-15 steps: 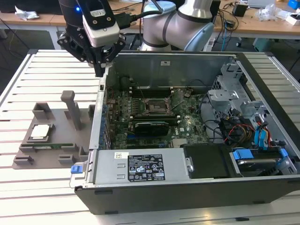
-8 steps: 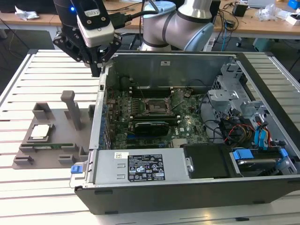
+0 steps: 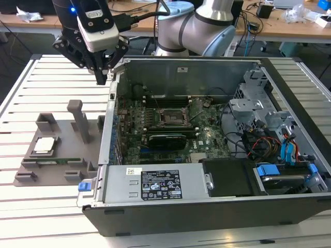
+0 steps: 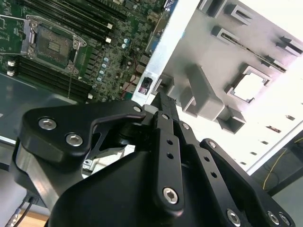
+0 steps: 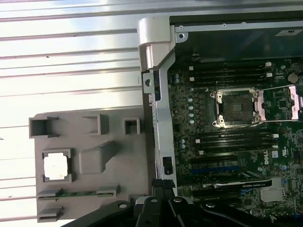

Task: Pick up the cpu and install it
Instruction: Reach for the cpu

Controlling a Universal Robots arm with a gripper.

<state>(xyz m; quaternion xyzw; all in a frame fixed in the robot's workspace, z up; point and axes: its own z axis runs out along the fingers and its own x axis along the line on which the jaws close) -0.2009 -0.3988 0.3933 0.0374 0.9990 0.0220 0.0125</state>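
Plainly little is done so far. The fingers (image 3: 102,78) are pressed together with nothing between them, hanging over the upper corner of the computer case's side wall (image 3: 110,116), on the exterior view's left of the case. Just beyond that wall a grey tray (image 3: 62,135) lies on the slatted counter (image 3: 31,82). The cpu (image 3: 44,145) rests in a square pocket of that tray, well apart from the fingers and not yet picked up. Inside the case the socket (image 3: 169,118) looks empty, so both the pick and the fitting are left, by my reading. In the first wrist view the cpu (image 5: 56,167) lies flat, metal plate up. It is near enough square to have no real long axis, and its sides run parallel to the tray's edges and the case wall.
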